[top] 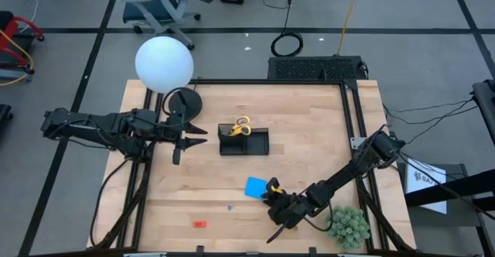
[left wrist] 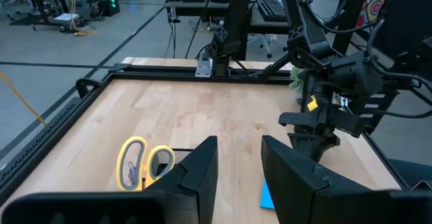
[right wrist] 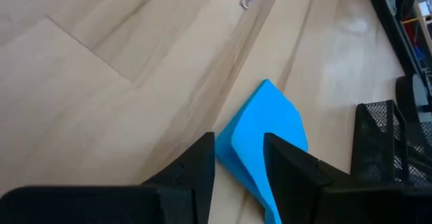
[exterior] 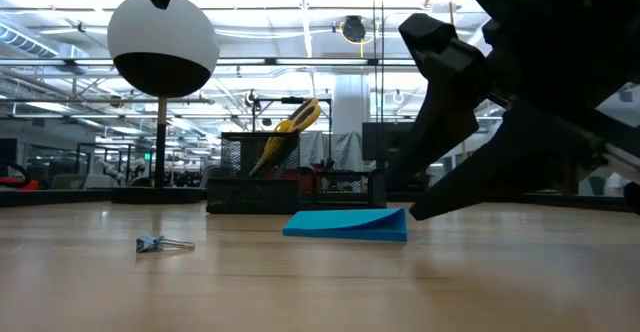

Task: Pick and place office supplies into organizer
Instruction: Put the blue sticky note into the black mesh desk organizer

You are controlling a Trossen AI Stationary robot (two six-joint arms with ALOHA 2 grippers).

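The right gripper has its two dark fingers apart, one on each side of the bright blue square pad's corner. Bare wooden table lies all around. The left gripper waits near the black mesh organizer, fingers apart, holding nothing.

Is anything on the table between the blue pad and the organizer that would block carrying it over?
Nothing visible: bare wood lies between the blue pad and the organizer. The right gripper is already at the pad's edge.

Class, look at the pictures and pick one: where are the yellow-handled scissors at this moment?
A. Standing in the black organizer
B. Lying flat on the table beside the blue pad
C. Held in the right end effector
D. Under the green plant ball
A: the scissors stand in the organizer, their yellow handles poking above its mesh wall in the low view.
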